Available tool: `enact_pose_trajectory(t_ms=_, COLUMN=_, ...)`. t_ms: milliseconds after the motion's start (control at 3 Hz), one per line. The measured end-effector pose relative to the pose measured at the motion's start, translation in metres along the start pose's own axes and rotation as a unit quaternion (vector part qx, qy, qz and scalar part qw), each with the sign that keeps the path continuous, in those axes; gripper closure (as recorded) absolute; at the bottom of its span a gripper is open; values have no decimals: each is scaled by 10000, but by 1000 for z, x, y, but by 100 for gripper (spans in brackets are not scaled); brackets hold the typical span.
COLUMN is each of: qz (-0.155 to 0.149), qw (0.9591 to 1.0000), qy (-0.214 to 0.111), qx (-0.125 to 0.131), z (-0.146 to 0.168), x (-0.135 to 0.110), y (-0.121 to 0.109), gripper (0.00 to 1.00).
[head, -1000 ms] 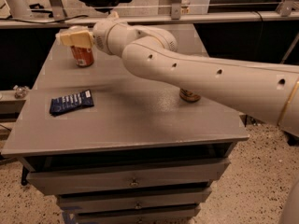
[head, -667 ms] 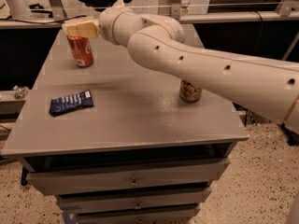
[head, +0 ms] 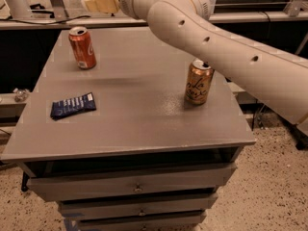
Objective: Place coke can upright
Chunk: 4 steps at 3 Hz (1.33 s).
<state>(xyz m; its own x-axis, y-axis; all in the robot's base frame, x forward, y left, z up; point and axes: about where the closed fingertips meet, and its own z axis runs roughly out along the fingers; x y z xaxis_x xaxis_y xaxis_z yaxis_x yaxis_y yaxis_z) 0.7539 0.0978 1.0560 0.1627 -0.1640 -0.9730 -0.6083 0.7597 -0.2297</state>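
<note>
The red-orange coke can (head: 82, 47) stands upright on the far left part of the grey table top (head: 134, 109). My gripper (head: 98, 3) is raised above and behind the can, near the top edge of the camera view, apart from the can and holding nothing. Its pale fingers (head: 91, 4) point left. My thick white arm (head: 221, 47) crosses the view from the right edge to the upper middle.
A gold can (head: 198, 82) with dark script stands upright right of centre, just under my arm. A dark blue snack packet (head: 72, 105) lies flat at the left. Drawers (head: 137, 186) sit below the top. A bench with cables runs behind the table.
My gripper has let go of the coke can and risen up and to the right, away from it. The can stays upright where it was. The gold can is now in full view.
</note>
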Motion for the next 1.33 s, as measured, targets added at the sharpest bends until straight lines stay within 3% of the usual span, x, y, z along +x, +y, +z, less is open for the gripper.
enact_pose_trajectory(t_ms=333, qz=254, qw=9996, qy=55, qx=78, z=-12, x=-2, y=-47, gripper=0)
enact_pose_trajectory(t_ms=667, qz=447, qw=9990, qy=80, qx=1, z=-33, x=-8, y=-95, gripper=0)
enact_pose_trajectory(t_ms=1000, qz=42, qw=9998, qy=-89, qx=192, z=-70, x=-43, y=-158, gripper=0)
enact_pose_trajectory(t_ms=1333, qz=42, qw=9998, qy=-89, qx=189, z=-70, x=-43, y=-157, gripper=0)
